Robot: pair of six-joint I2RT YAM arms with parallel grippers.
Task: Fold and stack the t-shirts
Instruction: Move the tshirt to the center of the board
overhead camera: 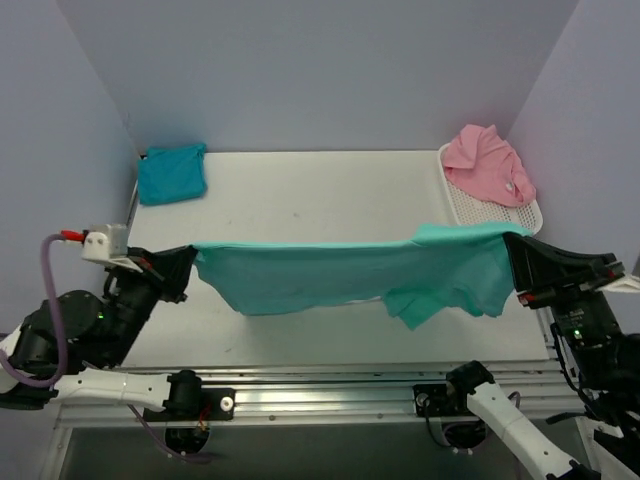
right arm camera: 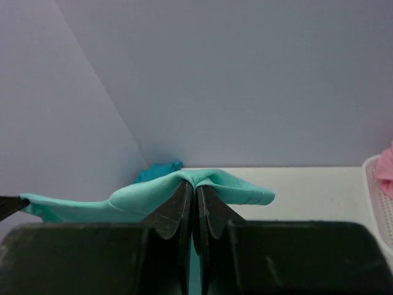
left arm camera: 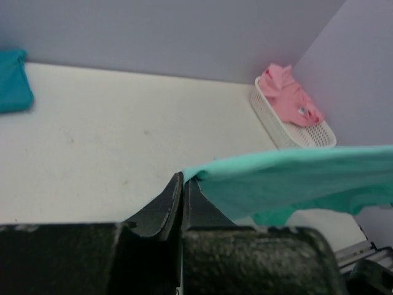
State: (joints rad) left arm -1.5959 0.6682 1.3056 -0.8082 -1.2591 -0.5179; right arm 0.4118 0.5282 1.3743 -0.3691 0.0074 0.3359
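Above the white table, the sea-green t-shirt hangs stretched from side to side, its lower edge seemingly just off the surface. At the far right corner a white mesh basket holds the crumpled pink t-shirt; the folded turquoise-blue t-shirt lies far left. The left gripper is pinched tight on the green shirt's left end, the right gripper on its right end

Soft even light, faint shadows, no glare, wrist views blurry (near parts especially)
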